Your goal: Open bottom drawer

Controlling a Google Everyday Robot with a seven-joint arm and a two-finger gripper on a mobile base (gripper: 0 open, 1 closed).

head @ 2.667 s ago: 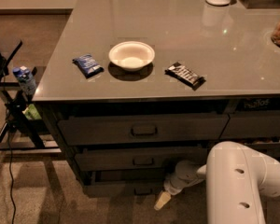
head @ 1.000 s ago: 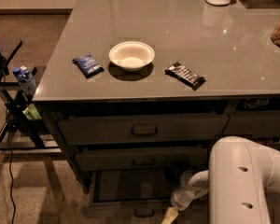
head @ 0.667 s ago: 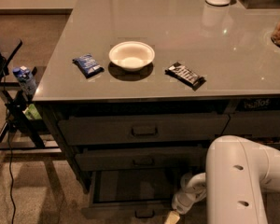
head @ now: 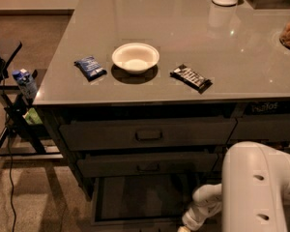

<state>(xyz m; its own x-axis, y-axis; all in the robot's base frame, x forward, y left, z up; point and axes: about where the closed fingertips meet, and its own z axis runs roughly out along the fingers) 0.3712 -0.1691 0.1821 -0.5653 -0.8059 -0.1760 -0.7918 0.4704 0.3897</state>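
Observation:
The bottom drawer point(head: 137, 199) stands pulled out from under the two taller drawer fronts, and its dark interior shows. Its front runs along the lower edge of the camera view, and its handle is out of view. My gripper point(head: 184, 226) is at the drawer's right front corner, at the bottom edge of the view and mostly cut off. My white wrist point(head: 203, 204) leads down to it from the big white arm link point(head: 258, 190) at the lower right.
On the grey counter point(head: 193, 23) lie a blue packet point(head: 90, 67), a white bowl point(head: 135, 58) and a dark snack bar point(head: 191, 77). The top drawer point(head: 147, 133) and middle drawer point(head: 147, 164) are shut. A black stand with a bottle point(head: 25, 83) is on the left.
The bottom drawer, slightly open 2.7 s ago, has been pulled out. My gripper moved with its front toward the bottom edge of the view.

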